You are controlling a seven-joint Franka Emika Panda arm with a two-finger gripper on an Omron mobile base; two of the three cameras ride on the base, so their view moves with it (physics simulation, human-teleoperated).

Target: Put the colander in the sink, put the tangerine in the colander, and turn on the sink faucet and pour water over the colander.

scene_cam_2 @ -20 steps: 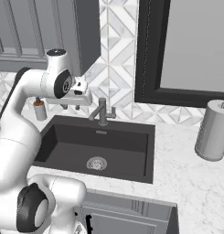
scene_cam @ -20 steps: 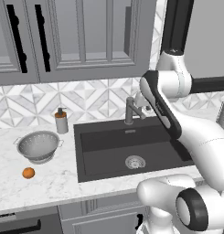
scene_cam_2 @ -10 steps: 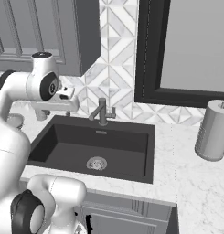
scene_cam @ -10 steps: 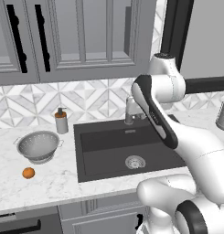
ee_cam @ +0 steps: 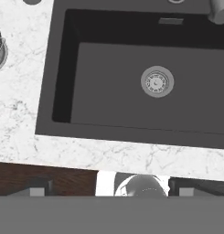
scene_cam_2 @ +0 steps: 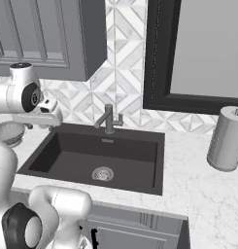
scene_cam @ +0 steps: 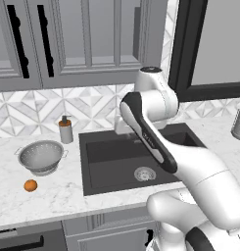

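Colander upright on worktop left of sink; tangerine just in front, visible from left base. Faucet visible from right base. Gripper empty.

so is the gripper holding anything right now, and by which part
Nothing is held. The colander and the tangerine both sit untouched on the counter left of the sink, and the hand view has nothing between the fingertips.
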